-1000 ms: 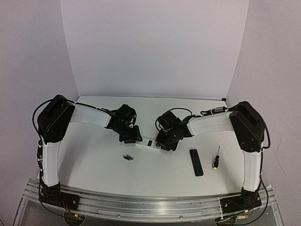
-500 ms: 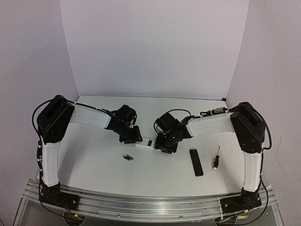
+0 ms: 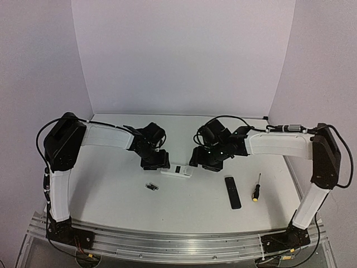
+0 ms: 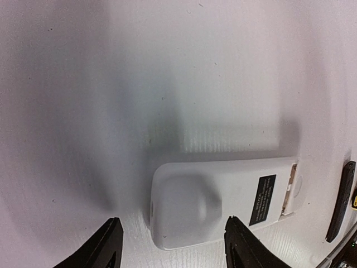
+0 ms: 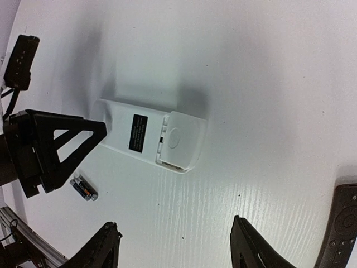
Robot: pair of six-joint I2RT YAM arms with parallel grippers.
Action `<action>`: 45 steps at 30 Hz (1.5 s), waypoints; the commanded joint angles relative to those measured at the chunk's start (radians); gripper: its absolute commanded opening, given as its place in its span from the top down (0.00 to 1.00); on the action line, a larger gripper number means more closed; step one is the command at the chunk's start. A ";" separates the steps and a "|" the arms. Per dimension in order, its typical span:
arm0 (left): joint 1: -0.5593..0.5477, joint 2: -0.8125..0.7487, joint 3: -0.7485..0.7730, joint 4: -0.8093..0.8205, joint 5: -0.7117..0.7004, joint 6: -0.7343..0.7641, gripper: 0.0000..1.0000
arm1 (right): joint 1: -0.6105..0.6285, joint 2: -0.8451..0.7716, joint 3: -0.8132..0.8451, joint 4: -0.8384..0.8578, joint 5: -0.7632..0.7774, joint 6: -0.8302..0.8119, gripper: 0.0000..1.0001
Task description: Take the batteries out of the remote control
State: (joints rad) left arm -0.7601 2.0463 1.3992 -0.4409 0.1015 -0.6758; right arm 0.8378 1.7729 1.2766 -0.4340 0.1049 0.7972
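The left fingers have spread apart and grasp nothing. In the left wrist view they stand on either side of the rounded end of the remote control with clear space around it. The right fingers are likewise released and empty. A second ago they were pinched in over the right end of the remote. Now they hang behind that end, apart from it, and the right arm has stretched so that its elbow sits far out to the right. The left arm is almost where it was.

The remote control lies flat on the white surface between the two sets of fingers, roughly where it lay before. It is white, with its plain back up and a small dark label near the middle. From the right wrist, the cover with a round dimple at one end seems shifted slightly off its seat. The view is too soft to show what is inside.

The batteries, two small dark cells side by side, lie on the surface near the remote's left end, toward the arm bases. To the right lie a slim black remote and, beyond it, a screwdriver.
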 commanded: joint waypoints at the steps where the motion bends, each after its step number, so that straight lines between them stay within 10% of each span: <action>1: 0.007 -0.065 0.061 -0.045 -0.048 0.025 0.35 | -0.051 0.001 -0.012 -0.027 -0.046 0.004 0.37; 37: 0.025 0.038 0.009 0.045 0.091 0.039 0.41 | -0.078 0.374 0.211 -0.018 -0.088 0.118 0.53; 45: 0.046 -0.112 -0.011 0.009 -0.094 0.033 0.24 | -0.101 0.171 0.136 -0.019 -0.062 -0.020 0.35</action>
State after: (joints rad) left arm -0.7361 2.0650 1.4023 -0.4184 0.1578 -0.6509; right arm 0.7571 2.1027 1.4605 -0.4295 0.0255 0.8763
